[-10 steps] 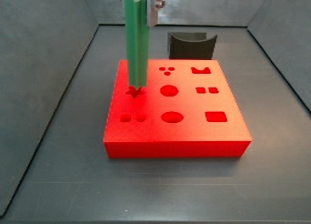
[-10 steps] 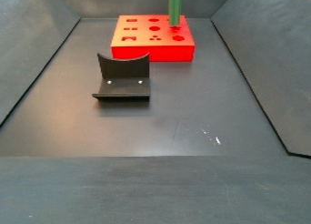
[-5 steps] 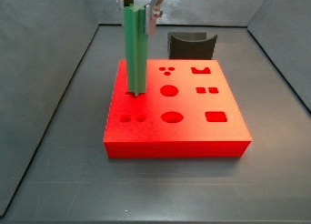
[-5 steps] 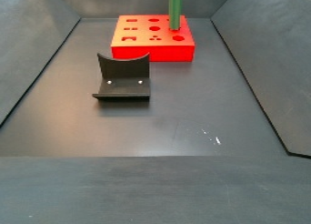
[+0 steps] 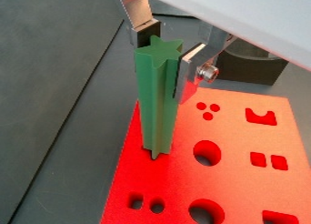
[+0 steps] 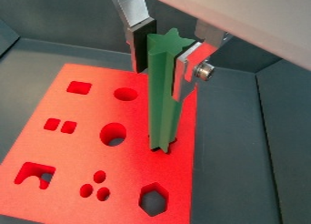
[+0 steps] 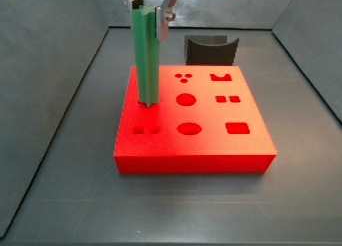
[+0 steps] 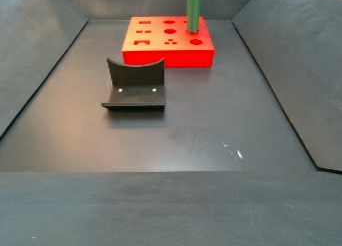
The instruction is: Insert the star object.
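The rod (image 5: 158,100) was clenched upright by the hand (image 5: 168,47) over the block (image 5: 231,187), its tip seated in a hole for insertion.

We see the star object (image 5: 158,100), clamped between the jaws, as matt green plastic with smooth ridged sides. The gripper (image 6: 165,47) at its top has flat silver metal fingers (image 6: 131,11) with a dull brushed sheen. Below the jaws, the red block (image 7: 194,130) looks like smooth matt plastic. Beyond the jaws, the black curved piece (image 8: 135,85) is semi-glossy, on a dark matt floor (image 8: 174,160).
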